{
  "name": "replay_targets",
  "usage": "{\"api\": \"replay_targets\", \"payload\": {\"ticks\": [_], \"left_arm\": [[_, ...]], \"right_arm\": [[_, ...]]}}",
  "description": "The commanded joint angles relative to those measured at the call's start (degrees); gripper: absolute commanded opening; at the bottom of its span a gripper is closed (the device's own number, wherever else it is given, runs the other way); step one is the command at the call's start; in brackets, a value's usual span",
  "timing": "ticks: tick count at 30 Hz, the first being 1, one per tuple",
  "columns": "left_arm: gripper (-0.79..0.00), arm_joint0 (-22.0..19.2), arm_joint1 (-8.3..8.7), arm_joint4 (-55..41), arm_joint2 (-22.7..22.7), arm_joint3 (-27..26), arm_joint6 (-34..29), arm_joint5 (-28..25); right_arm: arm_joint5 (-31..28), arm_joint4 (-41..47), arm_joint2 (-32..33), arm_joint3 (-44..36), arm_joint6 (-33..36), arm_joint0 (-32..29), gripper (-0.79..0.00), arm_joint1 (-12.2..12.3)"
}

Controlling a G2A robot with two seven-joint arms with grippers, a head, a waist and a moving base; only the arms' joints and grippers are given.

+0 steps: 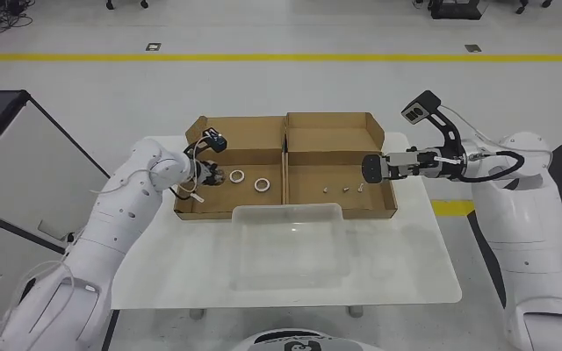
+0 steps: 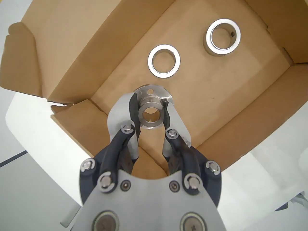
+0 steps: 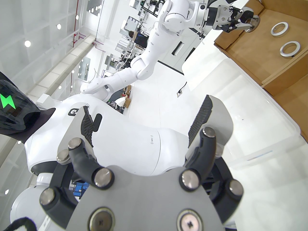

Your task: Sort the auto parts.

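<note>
Left gripper clamped on a flanged metal bushing at the outer end of the left cardboard box.

Bright silvery steel, the bushing has a short thick-walled hub with a round bore, backed by a thinner, wider disc flange pierced by a small hole. The dark finger pads press the hub from two sides, with the flange turned toward the box floor. Beyond it two steel rings lie flat on that floor, apart from each other: a plain ring and a taller ring with a small hole in its wall. Right gripper hangs over the right cardboard box, fingers spread wide with nothing between them. A few small pale parts lie on that box's floor. A clear plastic bin sits on the white table just in front of both boxes.
</note>
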Motion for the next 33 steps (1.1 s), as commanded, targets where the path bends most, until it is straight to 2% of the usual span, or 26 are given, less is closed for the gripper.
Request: {"api": "replay_targets", "payload": {"ticks": [1, 10, 24, 25, 26, 28, 32, 33], "left_arm": [[-0.785, -0.56, -0.35, 0.19, 1.01, 1.31, 0.11, -0.1], [-0.785, -2.17, -1.47, 1.08, 3.83, 5.82, 0.9, -0.15], [-0.785, -3.47, -2.64, 1.51, 6.07, 9.77, 2.1, -0.61], [-0.763, -3.52, -2.71, 1.25, 6.09, 9.98, 2.12, -0.56], [-0.674, -3.56, -2.76, 1.08, 6.13, 10.11, 2.14, -0.56], [-0.616, -3.57, -2.83, 0.85, 6.16, 10.47, 2.12, -0.5], [-0.419, -3.6, -2.9, 0.4, 6.01, 10.92, 2.23, -0.46], [-0.296, -3.6, -2.89, 0.28, 5.93, 10.96, 2.24, -0.5]], "right_arm": [[0.0, 0.0, 0.0, 0.0, 0.0, 0.0, 0.0, 0.0], [0.0, 0.0, 0.0, 0.0, 0.0, 0.0, 0.0, 0.0], [0.0, 0.0, 0.0, 0.0, 0.0, 0.0, 0.0, 0.0], [0.0, 0.0, 0.0, 0.0, 0.0, 0.0, 0.0, 0.0], [0.0, 0.0, 0.0, 0.0, 0.0, 0.0, 0.0, 0.0], [0.0, 0.0, 0.0, 0.0, 0.0, 0.0, 0.0, 0.0], [0.0, 0.0, 0.0, 0.0, 0.0, 0.0, 0.0, 0.0], [0.0, 0.0, 0.0, 0.0, 0.0, 0.0, 0.0, 0.0]]}}
